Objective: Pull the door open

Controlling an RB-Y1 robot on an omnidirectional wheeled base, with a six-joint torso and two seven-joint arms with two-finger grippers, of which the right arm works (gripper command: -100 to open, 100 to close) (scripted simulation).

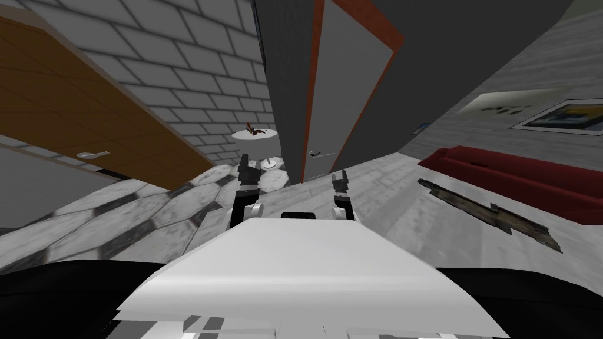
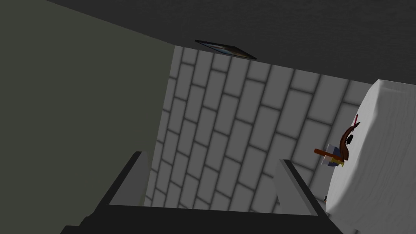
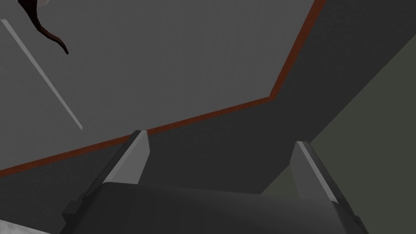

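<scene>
Head view puts the grey door well beyond the released right pincer.

Pale forearms with dark joints, a claw on each.
The left claw and right claw are dark boxes, each bearing two thin, light grey, blade-like fingers with slanted tips.

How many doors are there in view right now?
2. A brown door on the left, by the brick wall; a grey door in a red-brown frame ahead, beside the round white table. Others may lie out of view.
</scene>
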